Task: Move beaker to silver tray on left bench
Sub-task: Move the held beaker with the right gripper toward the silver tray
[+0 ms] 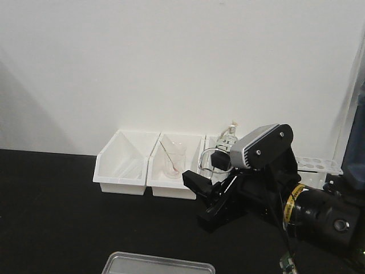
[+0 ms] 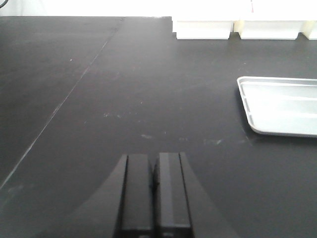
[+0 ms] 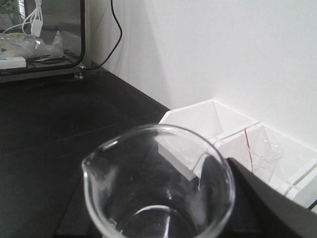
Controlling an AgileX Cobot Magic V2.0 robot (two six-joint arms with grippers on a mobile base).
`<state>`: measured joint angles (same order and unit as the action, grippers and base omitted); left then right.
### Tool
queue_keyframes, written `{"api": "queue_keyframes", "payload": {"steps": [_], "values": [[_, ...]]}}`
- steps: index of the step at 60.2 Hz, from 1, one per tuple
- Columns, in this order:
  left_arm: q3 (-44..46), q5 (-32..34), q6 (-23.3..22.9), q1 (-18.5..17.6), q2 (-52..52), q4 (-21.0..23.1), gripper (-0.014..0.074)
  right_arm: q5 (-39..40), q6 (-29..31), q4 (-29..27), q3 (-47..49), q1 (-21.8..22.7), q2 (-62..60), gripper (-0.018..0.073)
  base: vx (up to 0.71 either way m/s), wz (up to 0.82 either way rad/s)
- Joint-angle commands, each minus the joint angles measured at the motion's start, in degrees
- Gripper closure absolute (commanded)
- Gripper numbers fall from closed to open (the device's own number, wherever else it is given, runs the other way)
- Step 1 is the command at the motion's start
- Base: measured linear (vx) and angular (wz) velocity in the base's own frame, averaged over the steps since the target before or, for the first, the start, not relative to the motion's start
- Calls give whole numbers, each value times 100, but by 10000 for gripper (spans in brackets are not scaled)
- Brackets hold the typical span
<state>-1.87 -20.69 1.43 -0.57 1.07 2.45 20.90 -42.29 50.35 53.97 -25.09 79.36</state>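
The beaker, small and clear, hangs above the black left bench in front of the white bins, and my right gripper is shut on it. In the right wrist view the beaker fills the lower frame, its pouring lip at the left. One black finger presses its right side; the other finger is at its left. The silver tray lies at the bench's near edge, below and left of the beaker. My left gripper is shut with nothing in it, low over the bench, with the silver tray to its right.
White bins line the white wall. The middle bin holds a beaker with a thin rod. A small bottle and a white tube rack stand at the back right. A glass-fronted cabinet and a black cable are farther along the bench.
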Motion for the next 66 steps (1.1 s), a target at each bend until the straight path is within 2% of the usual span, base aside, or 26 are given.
{"api": "queue_keyframes", "payload": {"steps": [1,39,66], "values": [[-114,452,-3,-31,42,43,595,339,-2,-122,154,4,-183,571,8,-2],[-114,452,-3,-31,42,43,595,568,3,-127,154,4,-99,571,2,-1],[-114,452,-3,-31,42,43,595,1413,115,-118,859,-19,1978,571,0,0]]}}
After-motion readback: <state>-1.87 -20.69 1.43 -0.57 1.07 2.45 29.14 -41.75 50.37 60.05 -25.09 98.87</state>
